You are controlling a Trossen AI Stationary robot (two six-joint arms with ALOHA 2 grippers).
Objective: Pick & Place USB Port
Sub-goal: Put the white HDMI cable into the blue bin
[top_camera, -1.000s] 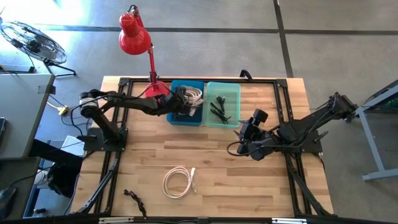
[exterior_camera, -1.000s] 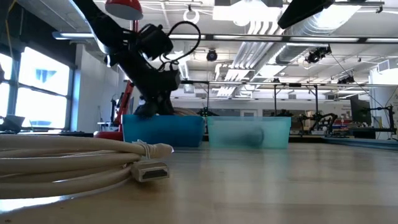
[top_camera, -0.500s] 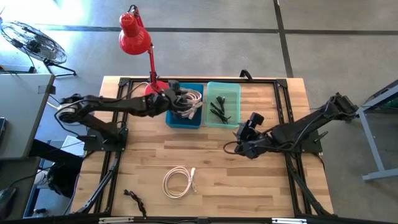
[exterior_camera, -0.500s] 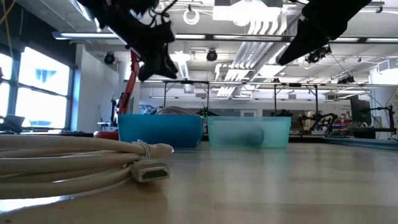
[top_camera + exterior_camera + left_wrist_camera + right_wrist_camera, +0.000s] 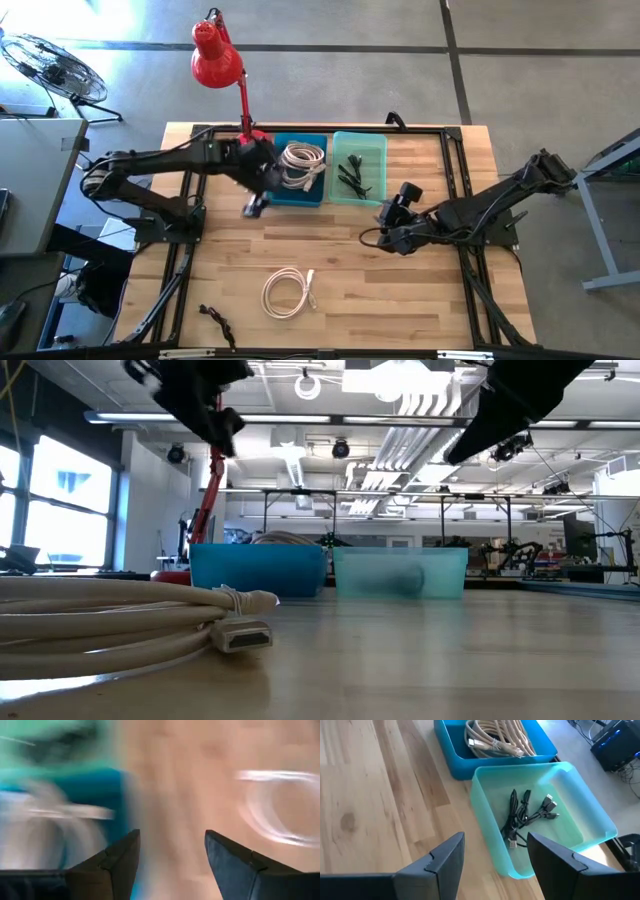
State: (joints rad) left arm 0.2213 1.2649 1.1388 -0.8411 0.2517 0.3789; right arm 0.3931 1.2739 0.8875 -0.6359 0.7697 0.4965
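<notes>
A white coiled USB cable (image 5: 288, 292) lies flat on the wooden table near the front; in the low view its plug (image 5: 244, 635) rests on the wood. More white cables (image 5: 303, 162) lie in the blue bin (image 5: 284, 192). Black cables (image 5: 526, 815) lie in the teal bin (image 5: 378, 160). My left gripper (image 5: 253, 207) is open and empty in the air at the blue bin's near left corner; its wrist view (image 5: 172, 834) is blurred. My right gripper (image 5: 495, 836) is open and empty over the table, near side of the teal bin (image 5: 388, 234).
A red desk lamp (image 5: 216, 55) stands at the far edge beside the blue bin. A small black cable (image 5: 216, 321) lies at the near left corner. Bare wood lies between the bins and the white coil.
My left gripper has risen out of the blue bin and swung toward the table's near left, past the bin's corner, empty. The white cables stay in the bin. My right gripper has come down a little, almost straight.
</notes>
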